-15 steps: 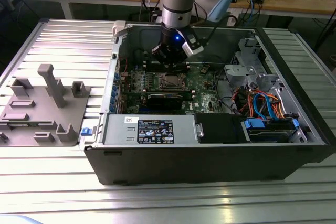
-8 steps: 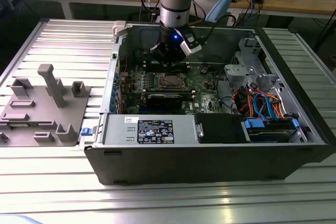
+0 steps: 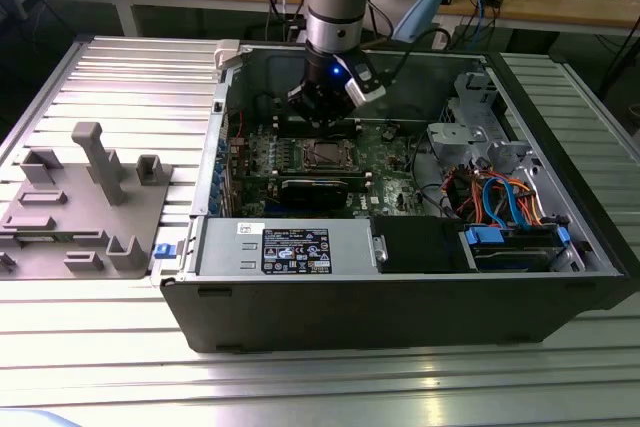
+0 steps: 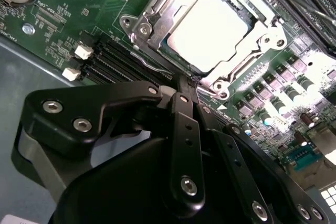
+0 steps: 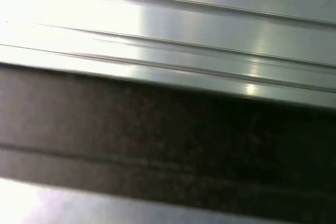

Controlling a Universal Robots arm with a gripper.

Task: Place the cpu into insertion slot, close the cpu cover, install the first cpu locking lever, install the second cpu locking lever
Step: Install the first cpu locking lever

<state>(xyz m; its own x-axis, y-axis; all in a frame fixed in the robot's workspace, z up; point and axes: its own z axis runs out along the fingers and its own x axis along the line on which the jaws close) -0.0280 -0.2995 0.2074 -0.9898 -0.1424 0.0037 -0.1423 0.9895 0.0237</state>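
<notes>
The cpu [image 4: 207, 30] lies flat in the insertion slot [image 3: 325, 155], its silvery top facing up; the contact field under it is hidden. The cpu cover [image 4: 157, 17] is down around it as a metal frame with the chip showing through its window. My gripper [image 4: 182, 85] hangs just above the socket's edge, its black fingers [image 4: 185, 129] drawn together with nothing visible between them. A thin metal lever [image 4: 152, 61] runs along that socket edge close to the fingertips. In the exterior view my gripper [image 3: 325, 112] is inside the open computer case, right behind the socket.
A black part [image 3: 315, 190] sits in front of the socket, and memory slots [image 4: 113, 56] run beside it. The power supply [image 3: 290, 247] and a drive cage with blue cables [image 3: 500, 209] line the case front. A grey fixture tray [image 3: 85, 207] stands on the ribbed table [image 5: 157, 24].
</notes>
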